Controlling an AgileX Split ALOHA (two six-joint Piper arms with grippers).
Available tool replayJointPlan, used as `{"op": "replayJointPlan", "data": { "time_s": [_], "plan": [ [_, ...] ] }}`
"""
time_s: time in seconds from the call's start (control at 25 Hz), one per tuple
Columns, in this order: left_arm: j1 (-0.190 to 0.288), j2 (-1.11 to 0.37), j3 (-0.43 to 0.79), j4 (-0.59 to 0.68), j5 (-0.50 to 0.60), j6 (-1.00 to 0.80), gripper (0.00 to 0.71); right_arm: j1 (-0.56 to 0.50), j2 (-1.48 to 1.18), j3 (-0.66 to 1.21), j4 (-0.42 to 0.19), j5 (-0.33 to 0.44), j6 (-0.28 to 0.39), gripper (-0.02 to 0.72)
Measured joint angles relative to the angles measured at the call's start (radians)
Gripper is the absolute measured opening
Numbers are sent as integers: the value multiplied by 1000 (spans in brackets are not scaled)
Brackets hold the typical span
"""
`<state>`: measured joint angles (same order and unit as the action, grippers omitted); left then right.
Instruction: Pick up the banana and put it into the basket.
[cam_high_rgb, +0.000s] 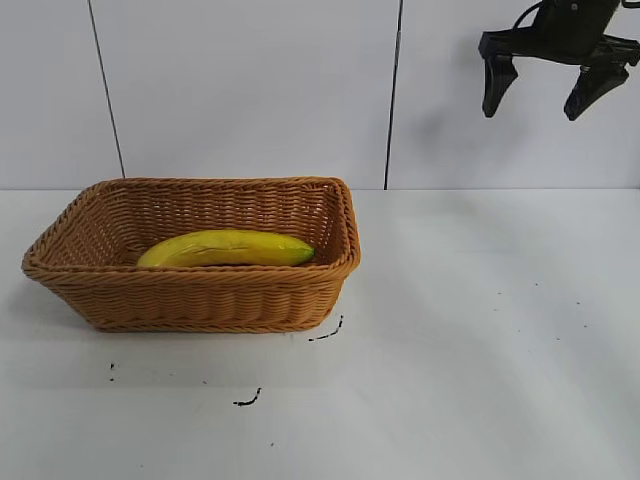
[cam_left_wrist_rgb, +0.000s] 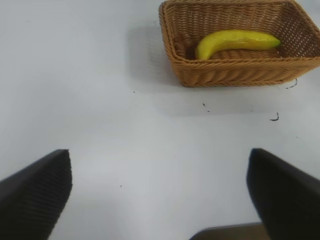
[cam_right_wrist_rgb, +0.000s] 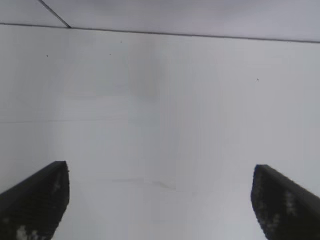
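Curved yellow banana (cam_high_rgb: 226, 248) lying inside orange-brown woven wicker basket (cam_high_rgb: 200, 300).
Right gripper (cam_high_rgb: 541, 98) spread empty, high above white table (cam_high_rgb: 480, 330); left gripper (cam_left_wrist_rgb: 160, 195) spread, well apart.

Robot lab bench, bare white table (cam_high_rgb: 480, 340), white panelled wall (cam_high_rgb: 250, 90)

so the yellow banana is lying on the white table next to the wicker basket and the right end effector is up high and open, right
Not quite. The long curved yellow banana lies inside the orange-brown woven wicker basket, not beside it on the white table; the exterior view shows this. The rest holds: the right end effector is up high and open.
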<state>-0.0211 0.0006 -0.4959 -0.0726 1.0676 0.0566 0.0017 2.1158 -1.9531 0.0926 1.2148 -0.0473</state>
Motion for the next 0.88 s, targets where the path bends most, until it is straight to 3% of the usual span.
{"op": "replayJointPlan", "data": {
  "time_s": [0.48, 0.88],
  "plan": [
    [0, 0, 0, 0, 0, 0, 690, 0, -545, 730, 9, 0, -4, 692],
    [0, 0, 0, 0, 0, 0, 690, 0, -1064, 1185, 11, -13, -34, 692]
  ]
}}
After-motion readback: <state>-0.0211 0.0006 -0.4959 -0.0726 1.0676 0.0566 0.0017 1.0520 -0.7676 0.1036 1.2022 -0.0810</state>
